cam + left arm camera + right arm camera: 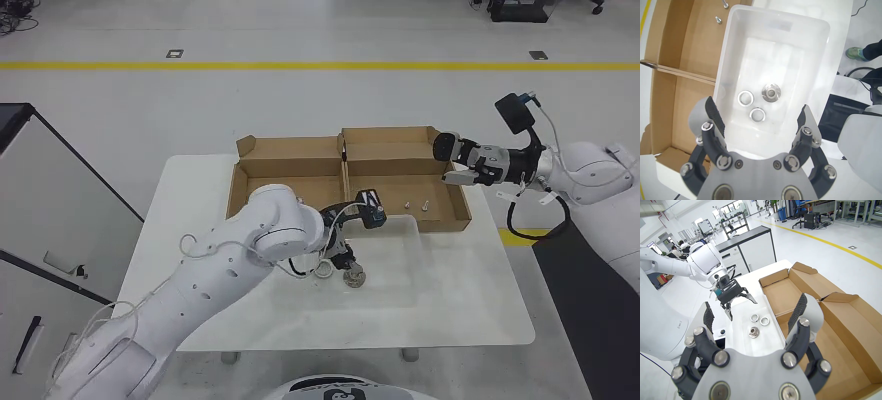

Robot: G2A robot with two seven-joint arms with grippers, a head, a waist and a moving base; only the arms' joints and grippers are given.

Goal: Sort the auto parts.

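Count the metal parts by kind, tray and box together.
Plain silver metal rings: 2, in the white plastic tray
Silver flanged metal hub: 1, in the same tray
Silver metal bolts: 2, in the brown cardboard box
Total: 5

Silver: rings, flanged hub, bolts at one o'clock from tray. White: tray, table. Plain brown: cardboard box. Black, ribbed: finger pads.
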